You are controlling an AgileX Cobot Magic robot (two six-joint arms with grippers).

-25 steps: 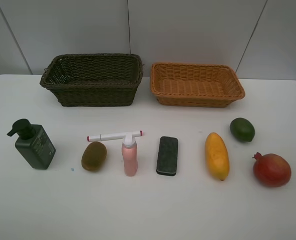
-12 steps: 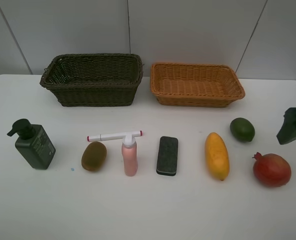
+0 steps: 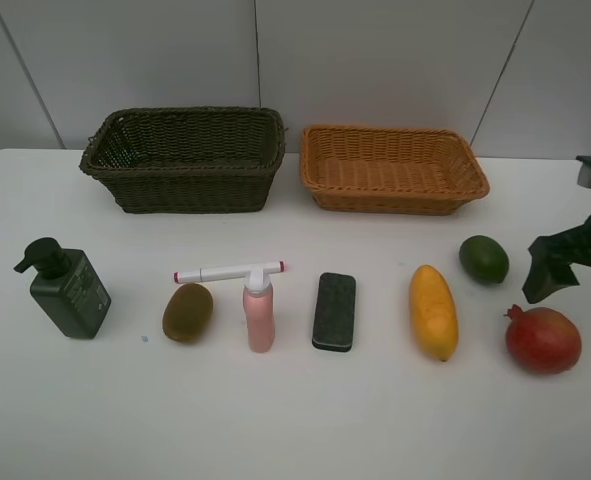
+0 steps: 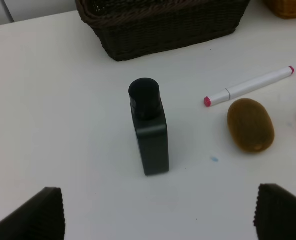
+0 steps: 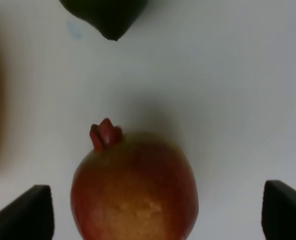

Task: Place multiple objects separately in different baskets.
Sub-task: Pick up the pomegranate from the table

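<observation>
Our right hand [image 3: 573,288] hangs at the right edge of the worktop [image 3: 295,430] with its two dark fingers spread wide and gripping nothing. It is poised over the red pomegranate [image 3: 543,340]. In the right wrist view the fruit sits between the fingertips, clear of both, with its crown pointing toward the green lime [image 3: 484,259].

Our left hand [image 4: 158,215] shows only in its own wrist view. It is also spread wide and closed on nothing. The dark green pump bottle [image 3: 68,290] stands ahead of the gap between its fingers, well apart from them.

From the pomegranate the front row runs leftward in the high view:
- The lime lies a little behind the pomegranate.
- The yellow mango [image 3: 433,311] lies lengthwise next.
- The black eraser block [image 3: 334,311] lies flat beside it.
- The small pink bottle [image 3: 259,315] comes after that, with the white marker with red ends [image 3: 228,271] lying crosswise at its cap. We cannot tell whether the two touch.
- The brown kiwi [image 3: 187,311] lies just beside the bottle and near the marker.
- The pump bottle stands at the far left, its nozzle pointing to the left edge.

Behind the row, two woven baskets sit side by side near the wall. The deep dark olive-brown basket [image 3: 185,190] is on the left and the shallower orange-tan basket [image 3: 395,200] is on the right. All eight objects rest on the worktop, outside both baskets
</observation>
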